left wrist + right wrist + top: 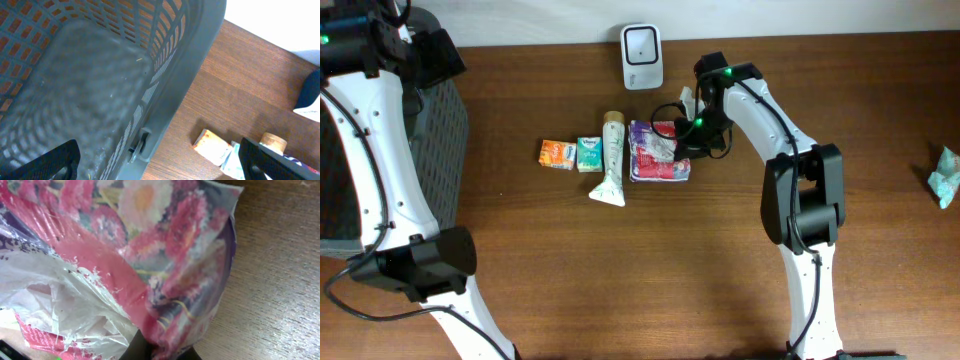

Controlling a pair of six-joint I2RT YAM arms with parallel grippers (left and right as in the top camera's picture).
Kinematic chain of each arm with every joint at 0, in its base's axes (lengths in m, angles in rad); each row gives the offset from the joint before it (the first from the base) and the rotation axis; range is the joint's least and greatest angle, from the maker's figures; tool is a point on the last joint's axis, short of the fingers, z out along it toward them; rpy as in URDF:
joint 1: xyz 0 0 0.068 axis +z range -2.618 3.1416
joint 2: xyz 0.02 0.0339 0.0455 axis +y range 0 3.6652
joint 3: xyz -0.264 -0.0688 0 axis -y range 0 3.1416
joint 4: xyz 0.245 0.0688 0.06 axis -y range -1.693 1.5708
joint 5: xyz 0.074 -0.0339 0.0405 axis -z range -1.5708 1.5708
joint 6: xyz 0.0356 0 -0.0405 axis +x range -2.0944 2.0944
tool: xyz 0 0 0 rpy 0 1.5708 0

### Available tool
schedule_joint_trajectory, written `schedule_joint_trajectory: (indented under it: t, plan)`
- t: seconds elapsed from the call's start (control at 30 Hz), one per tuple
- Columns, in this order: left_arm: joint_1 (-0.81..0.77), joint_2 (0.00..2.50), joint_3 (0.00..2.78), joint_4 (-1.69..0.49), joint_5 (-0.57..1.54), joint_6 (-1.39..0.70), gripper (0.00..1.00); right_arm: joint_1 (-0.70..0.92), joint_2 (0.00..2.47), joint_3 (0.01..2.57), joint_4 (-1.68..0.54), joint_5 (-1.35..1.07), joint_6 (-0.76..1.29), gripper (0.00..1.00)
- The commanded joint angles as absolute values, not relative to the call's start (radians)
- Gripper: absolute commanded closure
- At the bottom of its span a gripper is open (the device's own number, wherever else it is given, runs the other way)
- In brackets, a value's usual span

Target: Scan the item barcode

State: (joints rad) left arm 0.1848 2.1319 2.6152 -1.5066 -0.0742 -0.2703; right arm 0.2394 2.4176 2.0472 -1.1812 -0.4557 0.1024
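Right tool (pixel 688 128) pinches the floral packet (pixel 655 160), at three o'clock of the tube (pixel 610 160); left tool (pixel 157 160) is spread above the basket (pixel 90 75).

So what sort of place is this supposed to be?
Likely a mock shop checkout on a wooden table: a white scanner at the back edge, small goods such as a floral pack and a tube in a row, and a grey mesh basket at the left.

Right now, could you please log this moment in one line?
right gripper: shut on packet | left gripper: open over basket | scan: not yet
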Motion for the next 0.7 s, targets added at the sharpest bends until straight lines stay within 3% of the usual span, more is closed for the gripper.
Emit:
schedule_joint_trajectory:
  t: [0.0,0.07,0.47,0.53,0.6,0.63,0.67]
  plan:
    - [0.191,2.126,2.618,-1.505,-0.067,-0.276,0.01,0.236,2.407,2.106,-1.221,-0.636,-0.102,0.96]
    - [0.191,2.126,2.618,-1.505,-0.067,-0.276,0.01,0.228,2.402,2.13,-1.259,-0.82,-0.203,0.96]
    - [0.191,2.126,2.618,-1.505,-0.067,-0.276,0.01,0.136,2.402,2.13,-1.4,-0.931,-0.281,0.96]
    - [0.191,2.126,2.618,-1.505,-0.067,-0.276,0.01,0.136,2.402,2.13,-1.399,-0.815,-0.267,0.96]
    - [0.191,2.126,2.618,-1.505,-0.067,-0.276,0.01,0.136,2.402,2.13,-1.389,-0.474,-0.074,0.94]
    - [0.191,2.126,2.618,-1.505,-0.067,-0.276,0.01,0.136,2.402,2.13,-1.38,-0.29,0.02,0.91]
    - [0.191,2.126,2.618,-1.505,-0.067,-0.276,0.01,0.136,2.402,2.13,-1.376,-0.157,0.093,0.77]
